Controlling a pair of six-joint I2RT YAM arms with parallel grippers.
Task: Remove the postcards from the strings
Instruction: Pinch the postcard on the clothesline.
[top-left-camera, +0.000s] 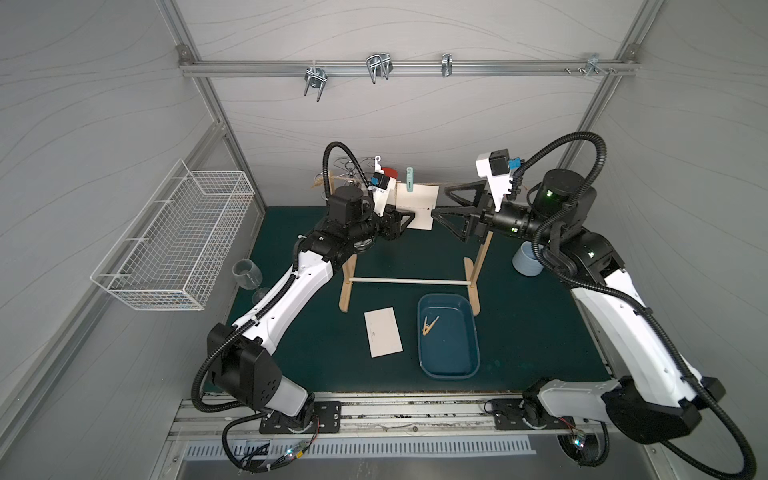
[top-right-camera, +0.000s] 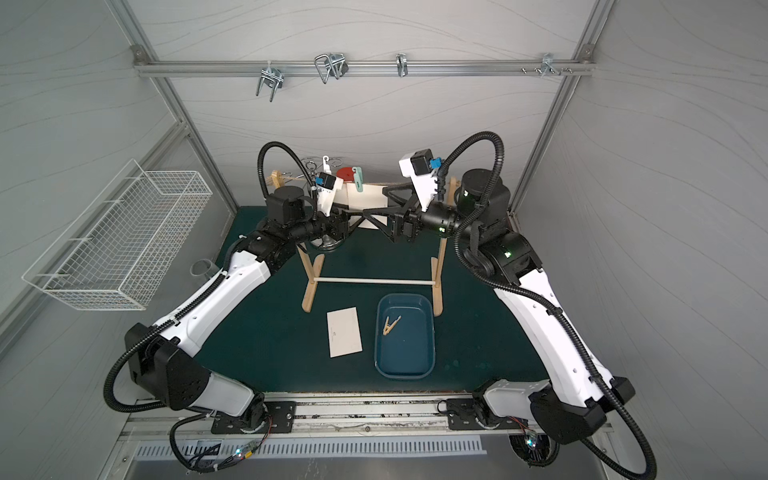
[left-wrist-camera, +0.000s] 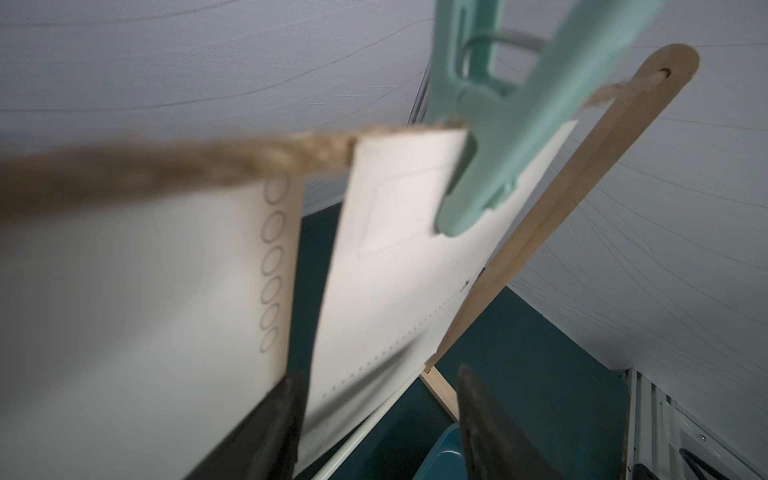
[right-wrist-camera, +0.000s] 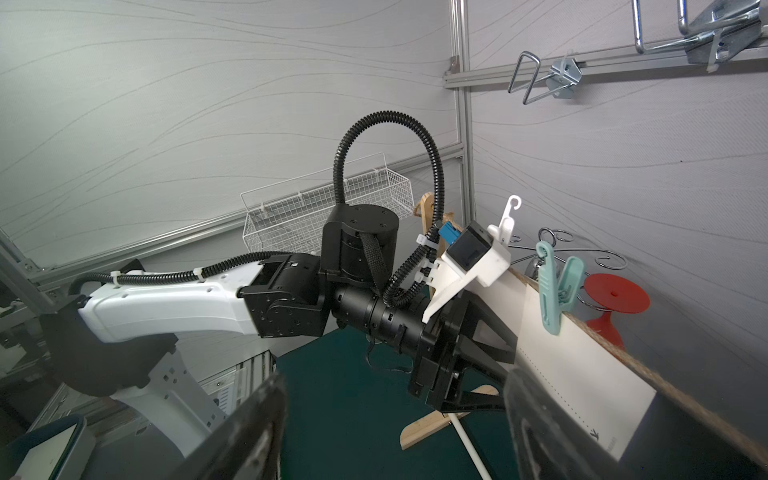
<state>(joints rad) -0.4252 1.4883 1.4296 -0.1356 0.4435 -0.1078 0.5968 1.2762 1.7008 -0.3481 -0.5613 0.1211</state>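
Setting: grey panelled walls all round, a dark green mat (top-left-camera: 540, 332) below, and the wooden rack (top-left-camera: 348, 286) standing mid-mat.
Twine (left-wrist-camera: 187, 166): one strand, strung between two uprights (top-left-camera: 484, 257).
Postcards: three. Two hang from the twine, the card nearer the left arm (left-wrist-camera: 145, 291) and the teal-pegged card (top-left-camera: 419, 203). The third card (top-left-camera: 383, 332) lies flat on the mat beside the tray (top-left-camera: 455, 353).
Pegs: three on show. The teal peg (right-wrist-camera: 555, 291) bites card and twine. The white peg (right-wrist-camera: 505, 224) sits further along, its bite hidden. What looks like one wooden peg (top-left-camera: 430, 325) lies in the tray.
Left gripper (left-wrist-camera: 380, 374): jaws apart, straddling the teal-pegged card's lower edge, not pinching it.
Right gripper (top-left-camera: 439, 202): jaws wide apart, just beside that card's free side edge.
Step, by the look of it: freeing the teal-pegged card.
Doing it well: the left should close gently, low on the card, to steady it. The right wants the teal peg's tails, squeezed square-on and lifted clear, so the paper slips free without tearing.
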